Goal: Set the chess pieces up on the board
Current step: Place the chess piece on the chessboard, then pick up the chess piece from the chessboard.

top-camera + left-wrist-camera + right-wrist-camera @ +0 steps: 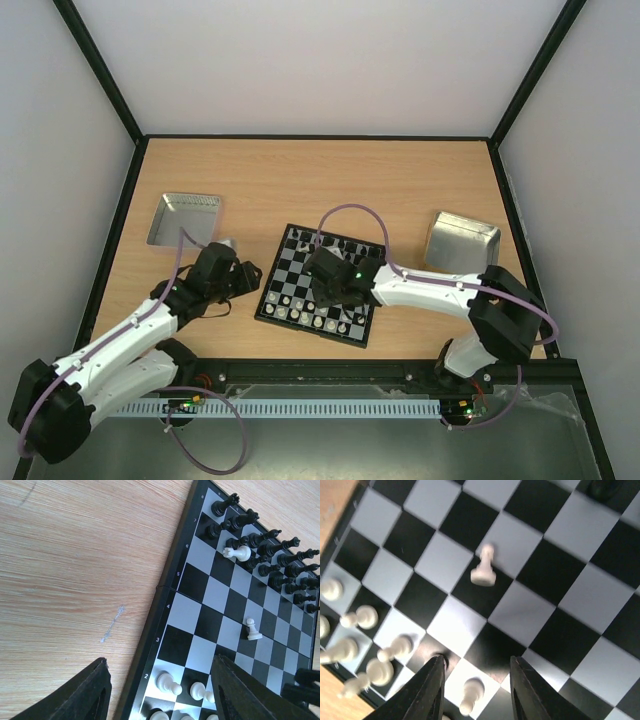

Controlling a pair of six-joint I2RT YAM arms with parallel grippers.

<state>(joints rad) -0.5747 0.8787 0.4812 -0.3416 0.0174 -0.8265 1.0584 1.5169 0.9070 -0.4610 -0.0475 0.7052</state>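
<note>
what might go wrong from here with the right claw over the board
1. The right claw hangs open over the crowded white pawns. Coming down or closing there could topple the neighbouring pawns.
2. A white piece lies tipped among the black pieces. Fetching it risks knocking those over.

left arm (120, 345) reaching forward | left fingers (85, 697) apart, empty | right arm (420, 290) bent leftward | right fingers (427, 695) apart, empty

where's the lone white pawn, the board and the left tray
lone white pawn (485, 566), right wrist view, its body
board (287, 268), top view, bare square
left tray (186, 220), top view, bare floor
</note>
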